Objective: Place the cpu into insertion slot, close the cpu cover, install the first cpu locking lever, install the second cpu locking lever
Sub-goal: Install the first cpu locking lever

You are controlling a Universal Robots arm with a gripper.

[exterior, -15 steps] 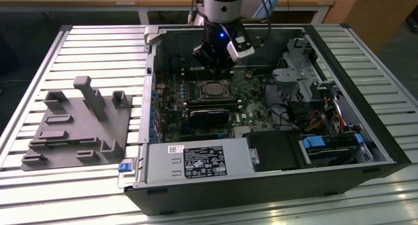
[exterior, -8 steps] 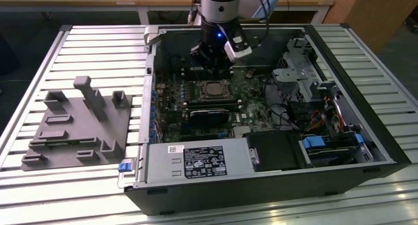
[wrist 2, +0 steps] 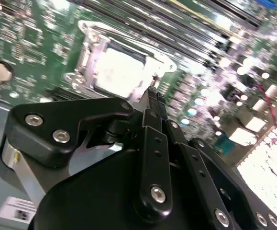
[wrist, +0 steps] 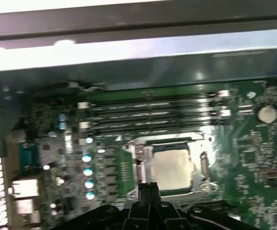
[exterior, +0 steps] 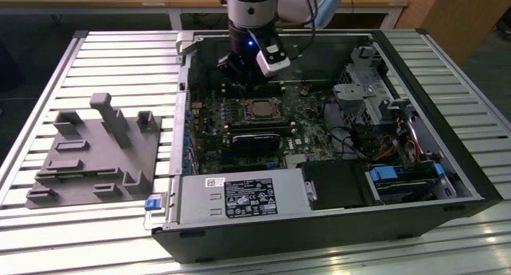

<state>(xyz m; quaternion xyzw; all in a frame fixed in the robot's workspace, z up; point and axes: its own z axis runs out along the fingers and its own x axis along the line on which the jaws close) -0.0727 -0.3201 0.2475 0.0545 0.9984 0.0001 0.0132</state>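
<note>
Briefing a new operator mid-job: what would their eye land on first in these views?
The arm's black claw hangs low inside the open computer case, over the green motherboard. Just beyond its tips in both wrist views, the pale cpu gleams in the insertion slot, ringed by the silver cpu cover. A grey fixture plate lies at the exterior view's left.

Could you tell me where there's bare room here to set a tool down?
In the exterior view, bare table slats lie between the grey fixture and the far edge, and in front of the computer case. Inside the case is crowded, especially around the cpu by the gripper.
</note>
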